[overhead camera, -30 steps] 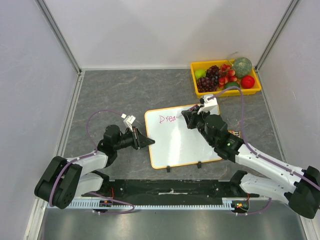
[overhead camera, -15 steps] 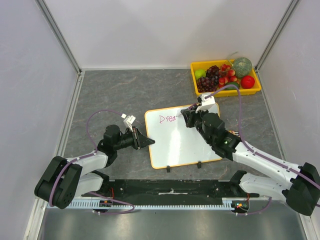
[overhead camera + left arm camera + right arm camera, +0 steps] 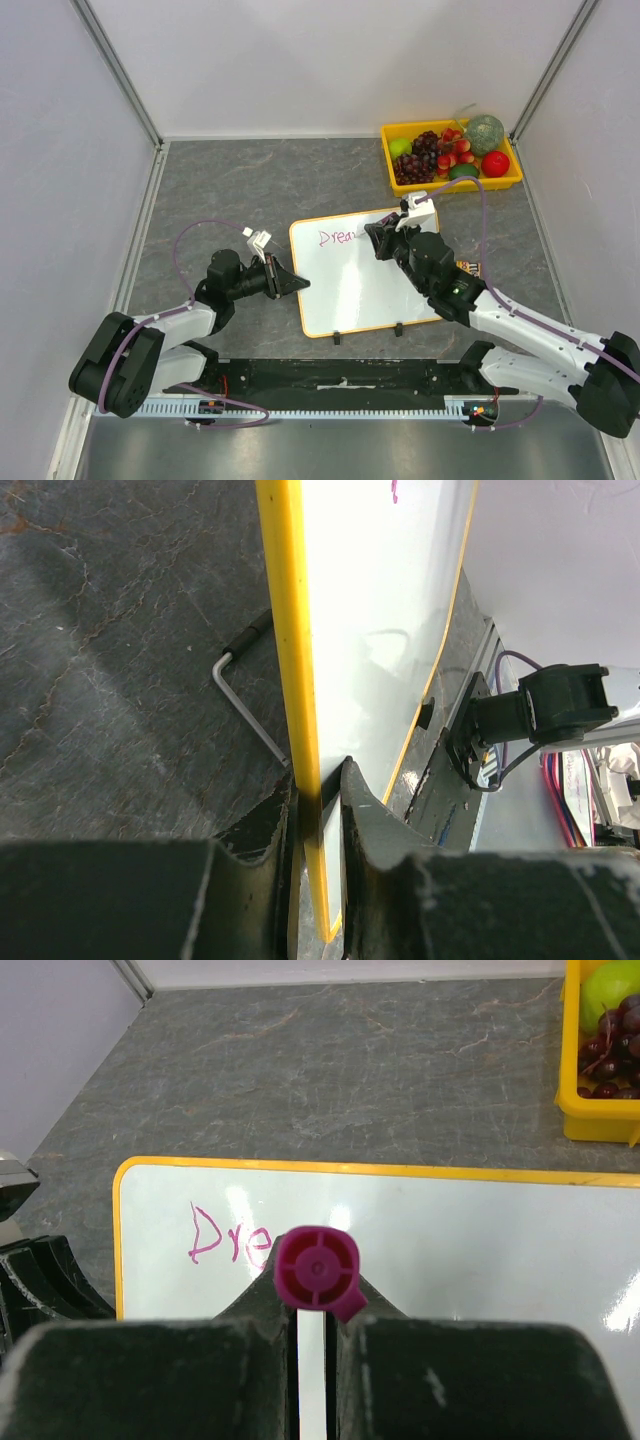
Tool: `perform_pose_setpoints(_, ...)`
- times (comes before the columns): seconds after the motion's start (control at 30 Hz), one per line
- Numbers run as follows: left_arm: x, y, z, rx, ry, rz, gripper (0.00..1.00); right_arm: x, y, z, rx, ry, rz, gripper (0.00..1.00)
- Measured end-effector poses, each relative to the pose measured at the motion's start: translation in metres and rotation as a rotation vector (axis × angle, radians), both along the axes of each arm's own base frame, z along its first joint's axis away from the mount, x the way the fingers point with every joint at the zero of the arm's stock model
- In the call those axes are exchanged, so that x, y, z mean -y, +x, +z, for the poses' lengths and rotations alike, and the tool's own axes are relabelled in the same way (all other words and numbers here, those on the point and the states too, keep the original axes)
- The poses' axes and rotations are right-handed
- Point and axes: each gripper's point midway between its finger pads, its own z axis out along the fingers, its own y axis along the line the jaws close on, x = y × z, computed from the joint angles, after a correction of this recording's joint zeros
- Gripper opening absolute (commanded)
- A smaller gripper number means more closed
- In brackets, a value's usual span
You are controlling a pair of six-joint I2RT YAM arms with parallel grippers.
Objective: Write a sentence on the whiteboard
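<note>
While the left gripper (image 3: 293, 283) pinches the left short edge of the whiteboard (image 3: 365, 290), its jaws pressed against either face of the orange frame, the board rests near the middle of the table (image 3: 220, 190). Its long axis runs left to right with a slight tilt. The right gripper (image 3: 385, 237) hangs over the board's far edge, its jaws closed on a magenta marker (image 3: 317, 1270), which the wrist view shows end-on. Pink letters (image 3: 338, 237) begin at the far left corner and end just beside the marker. The unwritten surface lies to the right of these jaws, along the long axis toward the yellow tray (image 3: 505, 184). The right arm is the nearer one, so the next stroke probably travels rightward.
</note>
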Motion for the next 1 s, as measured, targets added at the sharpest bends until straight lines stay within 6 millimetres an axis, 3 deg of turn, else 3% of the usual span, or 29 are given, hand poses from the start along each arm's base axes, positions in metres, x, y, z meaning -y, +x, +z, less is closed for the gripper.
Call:
perform_pose_setpoints(0.53, 0.0, 0.0, 0.0, 0.0, 0.0, 0.001, 0.02, 0.001, -0.005, -0.006, -0.012, 0.02, 0.008, 0.0)
perform_pose_setpoints(1.0, 0.0, 0.0, 0.0, 0.0, 0.0, 0.0, 0.02, 0.003, 0.005, 0.004, 0.003, 0.016, -0.036, 0.0)
